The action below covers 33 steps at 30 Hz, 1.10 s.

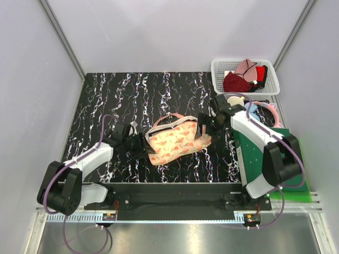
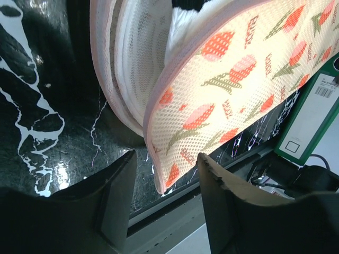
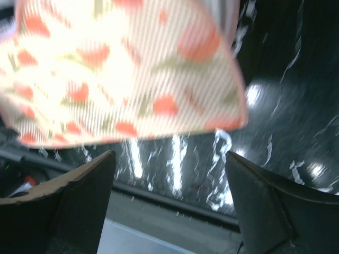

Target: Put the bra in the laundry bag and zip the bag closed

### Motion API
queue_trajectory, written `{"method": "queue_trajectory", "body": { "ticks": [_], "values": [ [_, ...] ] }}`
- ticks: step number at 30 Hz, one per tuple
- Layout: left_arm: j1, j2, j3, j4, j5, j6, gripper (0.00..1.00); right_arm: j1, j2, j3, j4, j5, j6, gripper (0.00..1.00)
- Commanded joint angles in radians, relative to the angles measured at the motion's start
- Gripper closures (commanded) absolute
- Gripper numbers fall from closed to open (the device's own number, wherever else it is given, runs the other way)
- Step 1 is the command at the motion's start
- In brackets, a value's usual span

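The laundry bag (image 1: 176, 138), peach with an orange-red print and a pink zip edge, lies folded over in the middle of the black marbled table. Its left side gapes. In the left wrist view a white padded cup of the bra (image 2: 139, 69) shows inside the gap, under the printed lid (image 2: 238, 79). My left gripper (image 1: 139, 144) is at the bag's left end; it is open, and the lid's pink edge hangs between the jaws (image 2: 167, 159) without touching them. My right gripper (image 1: 204, 129) is at the bag's right end, open and empty (image 3: 169, 156), with the bag (image 3: 122, 79) just beyond it.
A white plastic basket (image 1: 220, 69) at the back right holds a dark red bra (image 1: 235, 82) and a pale pink garment (image 1: 246, 67). A green board (image 1: 259, 153) lies under the right arm. A pink-and-blue item (image 1: 267, 108) lies behind it.
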Motion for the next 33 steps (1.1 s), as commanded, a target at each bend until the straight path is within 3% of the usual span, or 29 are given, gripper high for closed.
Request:
{"method": "queue_trajectory", "body": {
  "ticks": [1, 6, 13, 18, 26, 30, 33],
  "values": [
    [0.0, 0.027, 0.069, 0.006, -0.035, 0.032, 0.51, -0.018, 0.118, 0.142, 0.041, 0.143, -0.071, 0.16],
    [0.002, 0.053, 0.087, 0.003, -0.022, 0.042, 0.64, -0.034, 0.219, 0.232, 0.064, 0.194, -0.134, 0.32],
    [0.002, 0.076, 0.11, 0.003, 0.006, 0.054, 0.68, -0.054, 0.253, 0.242, 0.068, 0.264, -0.2, 0.33],
    [0.002, 0.096, 0.14, -0.006, 0.023, 0.062, 0.73, -0.061, 0.273, 0.222, 0.093, 0.192, -0.223, 0.36],
    [0.003, 0.058, 0.175, -0.081, -0.006, 0.112, 0.9, -0.063, 0.267, 0.202, 0.124, 0.169, -0.206, 0.7],
    [0.003, 0.006, 0.195, -0.137, -0.035, 0.129, 0.96, -0.063, 0.206, 0.185, 0.12, 0.128, -0.195, 1.0],
    [0.003, -0.029, 0.209, -0.152, -0.051, 0.137, 0.99, -0.063, 0.137, 0.179, 0.134, 0.08, -0.146, 1.0]
  ]
}}
